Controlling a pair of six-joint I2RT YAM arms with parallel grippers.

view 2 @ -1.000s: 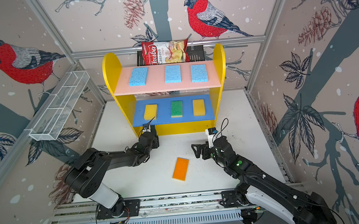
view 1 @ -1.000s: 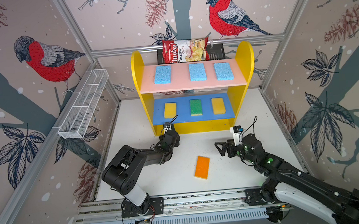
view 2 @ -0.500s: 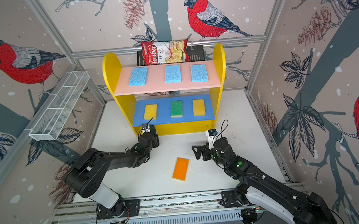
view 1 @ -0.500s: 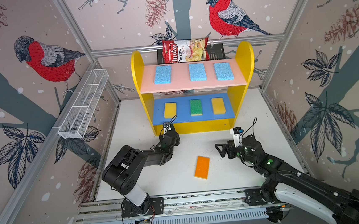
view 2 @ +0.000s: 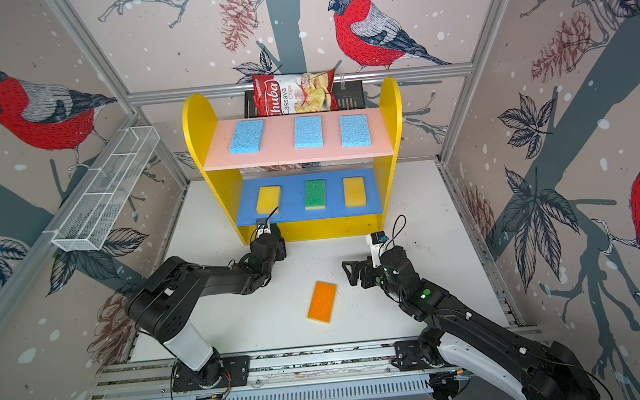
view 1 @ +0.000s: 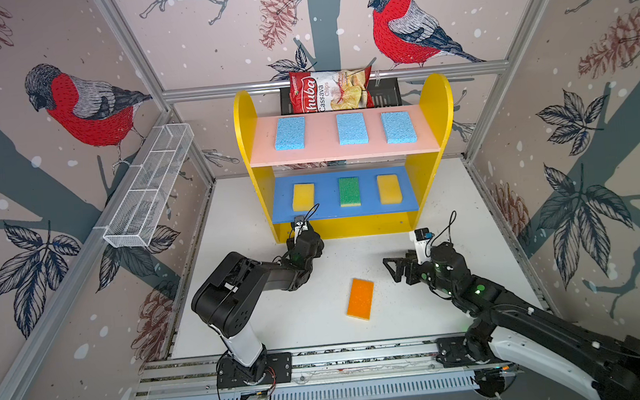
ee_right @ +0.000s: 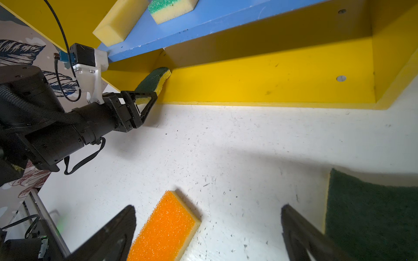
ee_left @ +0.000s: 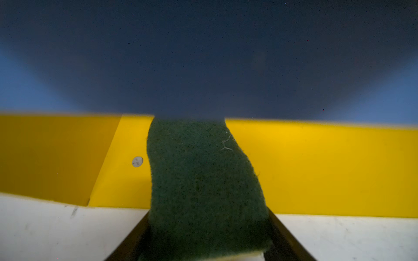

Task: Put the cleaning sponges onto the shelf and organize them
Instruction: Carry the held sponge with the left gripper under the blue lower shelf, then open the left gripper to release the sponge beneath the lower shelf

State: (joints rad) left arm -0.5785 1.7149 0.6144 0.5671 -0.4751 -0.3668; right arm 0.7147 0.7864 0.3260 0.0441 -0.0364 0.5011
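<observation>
Barely changed in a sec: L gripper (ee_right: 151, 96) still clamps wavy green sponge (ee_right: 156, 78) at base of shelf (ee_right: 271, 74), R gripper (ee_right: 208, 210) gapes empty over orange sponge (ee_right: 165, 226); placement pending.

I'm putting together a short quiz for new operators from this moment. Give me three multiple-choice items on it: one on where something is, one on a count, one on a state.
1. Where is the orange sponge?
A) on the blue board
B) on the white table
C) in the wire basket

2. How many light blue sponges lie on the pink board?
A) one
B) two
C) three

3. What is the left tool's state?
A) shut on a dark green sponge
B) open and empty
C) shut on the chips bag

Answers:
1. B, it lies flat on the bare tabletop.
2. C, three sit in a row there.
3. A, the right wrist view shows it clamping the sponge at the bottom of the shelf.
</observation>
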